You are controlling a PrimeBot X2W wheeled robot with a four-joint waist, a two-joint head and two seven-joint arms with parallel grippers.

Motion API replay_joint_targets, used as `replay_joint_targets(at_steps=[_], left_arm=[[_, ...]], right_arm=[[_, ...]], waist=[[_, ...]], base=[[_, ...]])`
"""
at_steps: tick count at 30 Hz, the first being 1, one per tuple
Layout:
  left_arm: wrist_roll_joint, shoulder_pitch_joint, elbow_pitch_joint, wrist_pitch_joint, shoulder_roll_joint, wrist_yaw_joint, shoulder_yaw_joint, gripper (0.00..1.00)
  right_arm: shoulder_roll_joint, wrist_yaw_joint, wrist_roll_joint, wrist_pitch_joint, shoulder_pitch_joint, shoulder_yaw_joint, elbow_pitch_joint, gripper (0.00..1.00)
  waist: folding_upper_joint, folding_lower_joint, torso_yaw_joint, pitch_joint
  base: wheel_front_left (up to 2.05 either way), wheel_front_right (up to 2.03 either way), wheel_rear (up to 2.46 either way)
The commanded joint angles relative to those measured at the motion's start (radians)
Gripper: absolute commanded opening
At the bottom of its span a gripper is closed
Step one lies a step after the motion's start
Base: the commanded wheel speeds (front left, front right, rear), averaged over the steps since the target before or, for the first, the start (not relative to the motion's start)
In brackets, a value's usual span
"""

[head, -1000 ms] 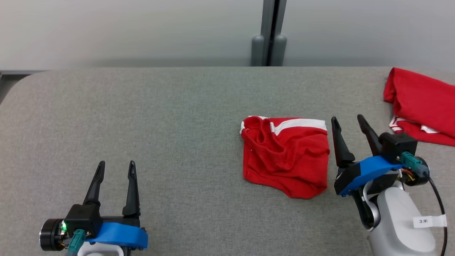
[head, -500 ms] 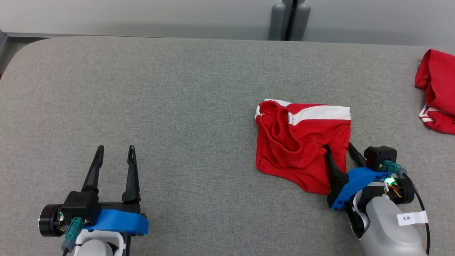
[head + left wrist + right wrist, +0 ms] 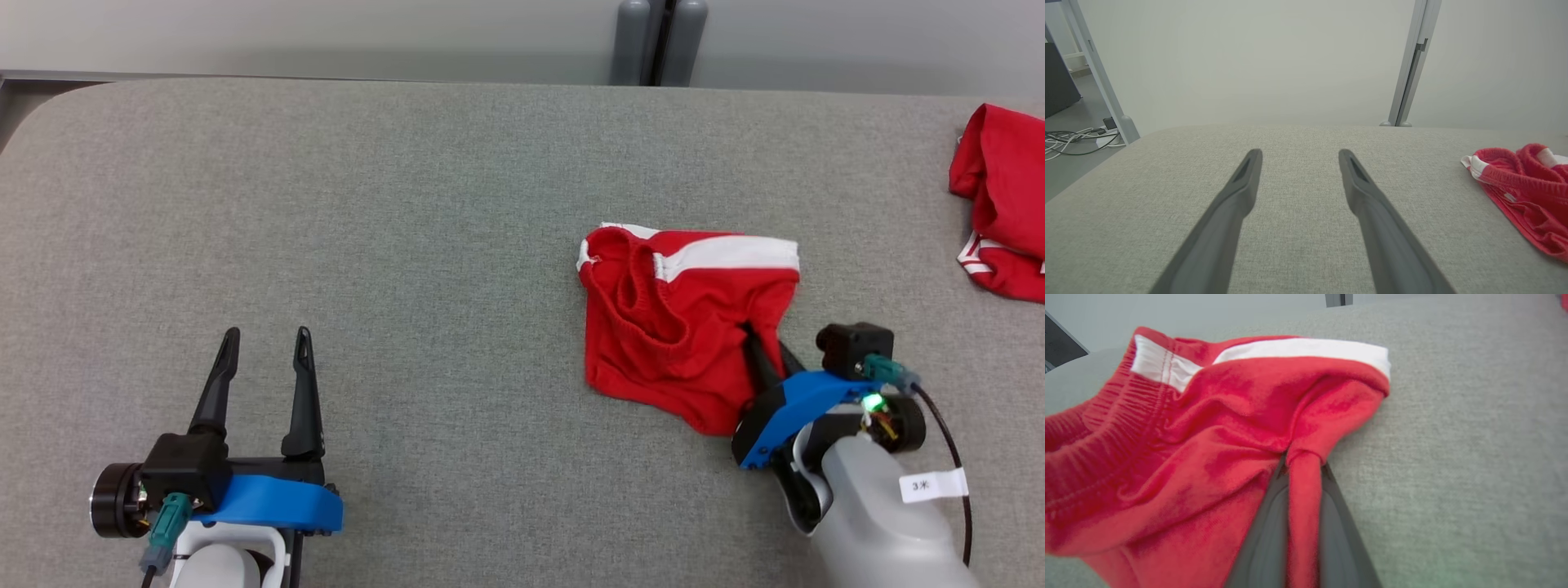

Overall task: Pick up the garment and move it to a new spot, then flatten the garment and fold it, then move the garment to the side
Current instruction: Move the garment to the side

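Lowered onto the cloth and snapped together within the last second: right gripper point(image 3: 765, 341), at three o'clock in the head view, now pinching a raised ridge of red fabric on the lower right edge of the garment point(image 3: 653, 359). Nearest, at seven o'clock: left gripper point(image 3: 268, 331), fingers spread wide, holding nothing, well apart from the cloth. Mid-table point(image 3: 408, 245), right of centre: garment crumpled, white band along its far side. Farther out, at two o'clock: second red garment point(image 3: 1000, 204) by the edge. Looks like step one, grip just made. Next: lift clear, carry toward open table at nine o'clock, set down without dragging.
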Motion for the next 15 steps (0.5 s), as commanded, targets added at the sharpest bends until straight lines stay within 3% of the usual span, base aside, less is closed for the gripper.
replay_joint_targets(at_steps=[1,7,15], left_arm=[[0.000,-0.011,-0.005,-0.005,-0.001,0.000,0.004,1.00],[0.002,-0.032,-0.032,-0.005,-0.003,-0.006,-0.007,1.00],[0.016,-0.077,-0.059,-0.004,0.006,-0.015,-0.026,1.00]], right_arm=[[-0.005,0.000,-0.034,0.003,-0.022,-0.021,-0.021,0.00],[-0.053,0.000,-0.218,0.000,-0.060,-0.066,-0.139,0.00],[-0.156,0.000,-0.265,0.010,-0.186,0.030,-0.121,0.00]], waist=[[-0.0002,0.0000,-0.002,0.000],[-0.0002,0.0000,-0.011,0.024],[-0.0002,0.0000,-0.046,0.069]], base=[[0.00,0.00,0.00],[0.00,0.00,0.00],[0.00,0.00,0.00]])
